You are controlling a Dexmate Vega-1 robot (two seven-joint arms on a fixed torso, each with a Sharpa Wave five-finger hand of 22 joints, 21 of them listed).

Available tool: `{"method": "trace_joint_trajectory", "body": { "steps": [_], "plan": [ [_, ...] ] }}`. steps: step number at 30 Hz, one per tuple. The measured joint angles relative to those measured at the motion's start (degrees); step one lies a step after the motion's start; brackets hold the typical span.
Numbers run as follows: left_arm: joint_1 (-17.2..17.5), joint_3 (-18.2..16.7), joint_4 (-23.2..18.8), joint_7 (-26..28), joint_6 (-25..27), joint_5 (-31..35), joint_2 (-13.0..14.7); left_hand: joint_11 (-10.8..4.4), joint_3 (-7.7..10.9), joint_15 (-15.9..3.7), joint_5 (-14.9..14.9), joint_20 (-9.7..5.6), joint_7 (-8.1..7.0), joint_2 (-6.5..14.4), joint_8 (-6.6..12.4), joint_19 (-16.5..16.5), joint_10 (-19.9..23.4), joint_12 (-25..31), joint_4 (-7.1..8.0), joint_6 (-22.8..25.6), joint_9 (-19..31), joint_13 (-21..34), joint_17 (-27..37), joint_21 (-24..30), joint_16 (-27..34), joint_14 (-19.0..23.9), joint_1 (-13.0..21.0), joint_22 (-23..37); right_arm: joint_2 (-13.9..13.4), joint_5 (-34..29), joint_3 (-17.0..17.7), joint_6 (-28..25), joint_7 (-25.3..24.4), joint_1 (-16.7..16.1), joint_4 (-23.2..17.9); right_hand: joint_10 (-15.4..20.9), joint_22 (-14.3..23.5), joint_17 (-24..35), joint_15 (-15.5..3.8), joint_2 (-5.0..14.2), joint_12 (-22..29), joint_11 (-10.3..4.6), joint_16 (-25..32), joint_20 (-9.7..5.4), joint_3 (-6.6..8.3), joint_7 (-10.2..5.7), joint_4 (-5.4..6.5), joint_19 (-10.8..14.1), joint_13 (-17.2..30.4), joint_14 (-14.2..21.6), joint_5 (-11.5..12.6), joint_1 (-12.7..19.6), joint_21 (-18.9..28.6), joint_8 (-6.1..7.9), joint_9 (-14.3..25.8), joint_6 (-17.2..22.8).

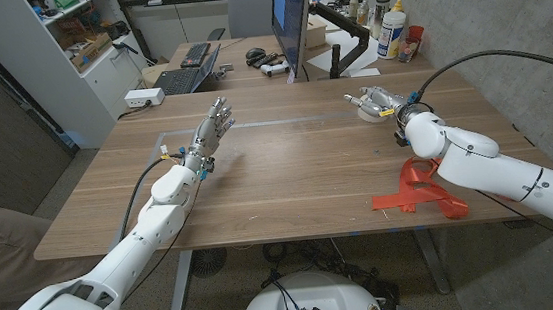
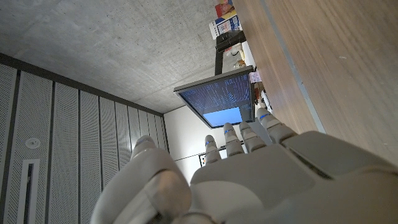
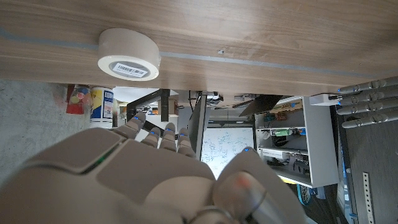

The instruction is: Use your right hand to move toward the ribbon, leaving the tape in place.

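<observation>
Even, bright indoor light, apparently from overhead. Soft shadow lay under left hand [image 1: 215,120] toward 3 o'clock on table [image 1: 288,169]; faint shadow beneath ribbon [image 1: 422,190]. Monitor [image 2: 221,99] glowed blue, no harsh glare. Head view bowed at edges, wide-angle. Wrist views: own hands close, soft and blurred; tape [image 3: 129,53] and wood grain sharp.

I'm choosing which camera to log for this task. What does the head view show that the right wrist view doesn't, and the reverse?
Head view alone: the red ribbon near the table's front edge beside the right arm, and both forearms. Right wrist view alone: the tape roll up close, with the barcode label on its core. Shared: the wooden table, the tape, the right hand, and the left hand with fingers straight.
</observation>
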Motion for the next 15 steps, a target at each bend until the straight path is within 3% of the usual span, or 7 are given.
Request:
{"method": "trace_joint_trajectory", "body": {
  "steps": [15],
  "plan": [
    [0.40, 0.05, -1.36, 0.20, 0.83, 0.26, 0.90, 0.00, 0.24, 0.00, 0.00, 0.00, 0.00, 0.00, 0.00, 0.00, 0.00, 0.00, -0.23, 0.00, -0.09, 0.00, 0.00, 0.00, 0.00, 0.00, 0.00, -0.01, -0.85, -6.61, -2.44, 2.10, 6.37, 2.35, -0.22, 0.35, 0.00, 0.00, -0.06, -0.24, 0.00, -0.73, 0.00, -0.31, -0.26, -0.11, 0.26, 0.93, 0.00, 1.27, 0.40, -0.24, 0.00, 0.00, -0.01, -0.50]
  ]
}}
